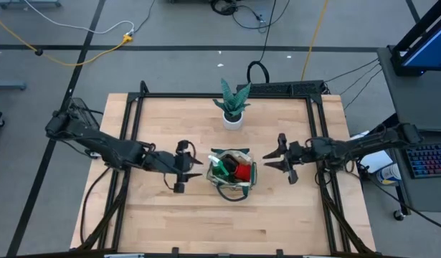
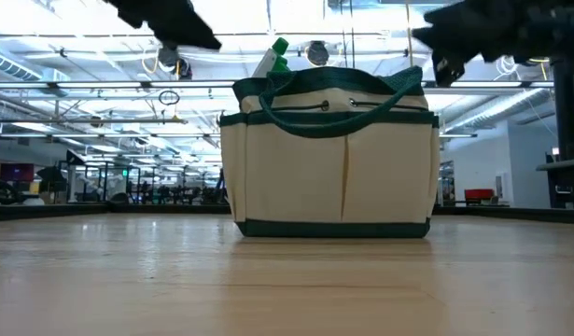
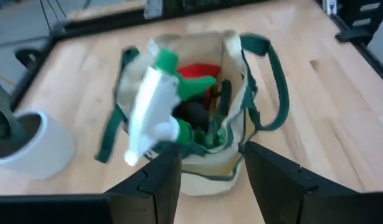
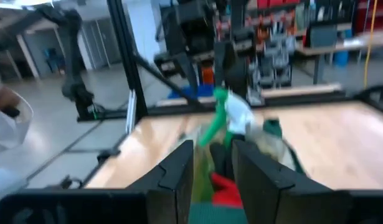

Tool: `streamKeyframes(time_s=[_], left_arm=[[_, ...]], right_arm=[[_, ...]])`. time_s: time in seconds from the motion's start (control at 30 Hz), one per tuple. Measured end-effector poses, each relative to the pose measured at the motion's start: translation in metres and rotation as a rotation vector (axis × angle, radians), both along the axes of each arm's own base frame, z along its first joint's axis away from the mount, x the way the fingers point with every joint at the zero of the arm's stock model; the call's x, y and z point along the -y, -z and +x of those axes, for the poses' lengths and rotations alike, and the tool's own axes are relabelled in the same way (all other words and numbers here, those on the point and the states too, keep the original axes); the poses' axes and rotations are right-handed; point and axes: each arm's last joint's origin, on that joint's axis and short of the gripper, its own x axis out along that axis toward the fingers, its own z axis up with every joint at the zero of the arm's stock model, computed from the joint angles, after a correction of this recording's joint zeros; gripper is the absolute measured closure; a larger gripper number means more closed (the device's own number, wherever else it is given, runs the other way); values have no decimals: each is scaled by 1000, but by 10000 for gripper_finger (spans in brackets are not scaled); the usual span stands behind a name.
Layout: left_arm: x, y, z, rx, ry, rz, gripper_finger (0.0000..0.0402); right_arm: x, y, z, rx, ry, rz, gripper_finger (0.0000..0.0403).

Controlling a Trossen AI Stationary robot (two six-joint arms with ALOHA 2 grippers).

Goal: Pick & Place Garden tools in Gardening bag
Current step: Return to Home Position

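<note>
The beige gardening bag (image 1: 233,174) with dark green trim stands upright on its base at the table's middle; it also shows in the low view (image 2: 329,163). A green-and-white spray bottle (image 3: 157,106) sticks out of the bag's top, next to a red glove (image 3: 197,71) and dark tools inside. My left gripper (image 1: 183,168) is open and empty just left of the bag. My right gripper (image 1: 276,161) is open and empty just right of the bag. Both grippers hang above the table top.
A green plant in a white pot (image 1: 233,107) stands at the table's far middle, behind the bag; it also shows in the left wrist view (image 3: 29,143). The dark loop handles (image 3: 275,81) hang over the bag's sides. Bare wood lies toward the near edge (image 1: 227,229).
</note>
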Motion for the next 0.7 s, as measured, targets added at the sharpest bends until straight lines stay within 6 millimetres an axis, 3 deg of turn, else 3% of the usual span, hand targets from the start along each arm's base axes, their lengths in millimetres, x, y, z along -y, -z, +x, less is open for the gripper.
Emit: streamKeyframes(time_s=[0.2, 0.33, 0.5, 0.7], left_arm=[[-4, -21, -12, 99, 22, 13, 235], [-8, -34, -22, 157, 18, 10, 296], [-18, -50, -36, 236, -131, 34, 389], [-27, -66, -57, 310, -239, 52, 396]], right_arm=[[2, -13, -10, 98, 8, -65, 300], [6, -17, -14, 131, 35, -98, 325], [14, -19, -15, 146, 85, -113, 388], [25, -21, -17, 164, 156, -136, 398]])
